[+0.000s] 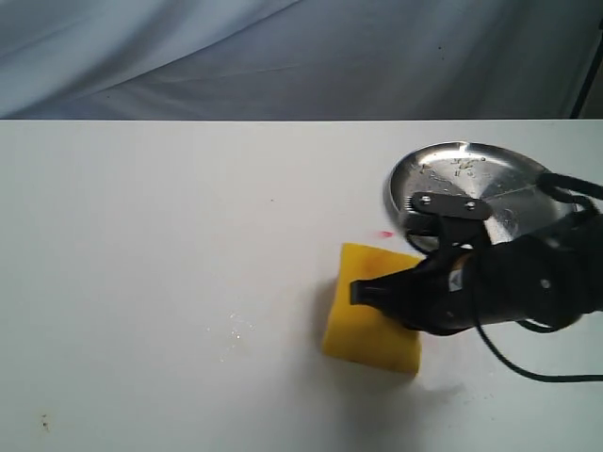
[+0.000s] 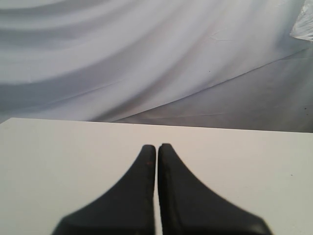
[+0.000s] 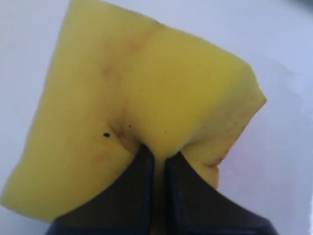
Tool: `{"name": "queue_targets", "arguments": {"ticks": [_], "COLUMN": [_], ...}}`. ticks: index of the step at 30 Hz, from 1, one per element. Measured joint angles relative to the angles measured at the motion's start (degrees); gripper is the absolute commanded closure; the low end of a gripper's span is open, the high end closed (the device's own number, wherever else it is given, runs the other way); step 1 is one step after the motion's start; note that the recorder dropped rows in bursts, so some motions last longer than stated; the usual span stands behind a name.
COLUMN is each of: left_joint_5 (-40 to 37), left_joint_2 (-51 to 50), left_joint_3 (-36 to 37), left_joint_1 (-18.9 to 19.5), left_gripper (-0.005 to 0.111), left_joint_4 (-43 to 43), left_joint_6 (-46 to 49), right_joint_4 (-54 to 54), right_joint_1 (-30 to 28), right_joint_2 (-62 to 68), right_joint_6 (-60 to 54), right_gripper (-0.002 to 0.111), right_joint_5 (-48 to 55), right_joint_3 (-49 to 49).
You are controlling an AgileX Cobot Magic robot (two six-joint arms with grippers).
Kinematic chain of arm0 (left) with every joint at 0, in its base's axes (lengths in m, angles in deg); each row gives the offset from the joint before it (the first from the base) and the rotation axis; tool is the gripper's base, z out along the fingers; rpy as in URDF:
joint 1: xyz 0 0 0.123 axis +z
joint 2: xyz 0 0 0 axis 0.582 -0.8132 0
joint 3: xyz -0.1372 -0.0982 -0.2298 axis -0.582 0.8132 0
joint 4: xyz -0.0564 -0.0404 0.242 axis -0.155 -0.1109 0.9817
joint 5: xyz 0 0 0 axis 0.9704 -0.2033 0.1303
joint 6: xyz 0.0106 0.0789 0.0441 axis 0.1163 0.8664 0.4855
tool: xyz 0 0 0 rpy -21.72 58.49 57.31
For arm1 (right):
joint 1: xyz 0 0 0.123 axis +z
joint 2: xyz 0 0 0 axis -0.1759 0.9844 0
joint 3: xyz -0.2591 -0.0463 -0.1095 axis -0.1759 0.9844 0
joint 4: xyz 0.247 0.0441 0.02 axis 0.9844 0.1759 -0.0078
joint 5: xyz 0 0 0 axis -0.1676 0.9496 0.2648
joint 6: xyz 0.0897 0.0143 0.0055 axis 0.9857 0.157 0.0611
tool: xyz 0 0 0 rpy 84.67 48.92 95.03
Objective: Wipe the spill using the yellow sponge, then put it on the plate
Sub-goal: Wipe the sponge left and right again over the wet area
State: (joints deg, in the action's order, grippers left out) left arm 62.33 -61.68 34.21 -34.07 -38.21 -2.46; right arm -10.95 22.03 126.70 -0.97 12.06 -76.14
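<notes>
The yellow sponge (image 1: 370, 325) sits tilted at the table's middle right, and my right gripper (image 1: 362, 292) is shut on its upper part. Up close, the black fingers (image 3: 139, 188) pinch a fold of the yellow sponge (image 3: 146, 93), which carries brown specks. I cannot tell whether the sponge touches the table. A faint pale wet patch, probably the spill (image 1: 236, 330), lies left of the sponge and apart from it. The shiny steel plate (image 1: 443, 169) with crumbs stands behind the right arm. My left gripper (image 2: 157, 147) is shut with nothing in it, over bare white table.
A short pink-red streak (image 1: 384, 234) marks the table between sponge and plate. The right arm's black cable (image 1: 528, 369) trails toward the right edge. A small dark speck (image 1: 42, 424) lies near the front left. A grey cloth backdrop (image 1: 283, 56) hangs behind the table.
</notes>
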Motion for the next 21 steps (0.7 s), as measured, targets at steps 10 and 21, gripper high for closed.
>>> {"name": "queue_targets", "arguments": {"ticks": [10,21], "left_joint_5": [0.0,0.0], "left_joint_2": [0.0,0.0], "left_joint_3": [0.0,0.0], "left_joint_1": [0.0,0.0], "left_gripper": [0.104,0.104], "left_joint_4": [0.0,0.0], "left_joint_6": [0.0,0.0], "right_joint_4": [0.4,0.9], "right_joint_1": [9.5,2.0], "right_joint_2": [2.2,-7.4], "right_joint_6": [-0.1,-0.4], "right_gripper": [0.108,0.108], "right_joint_5": [1.9,0.5], "right_joint_3": [-3.3,9.1]}}
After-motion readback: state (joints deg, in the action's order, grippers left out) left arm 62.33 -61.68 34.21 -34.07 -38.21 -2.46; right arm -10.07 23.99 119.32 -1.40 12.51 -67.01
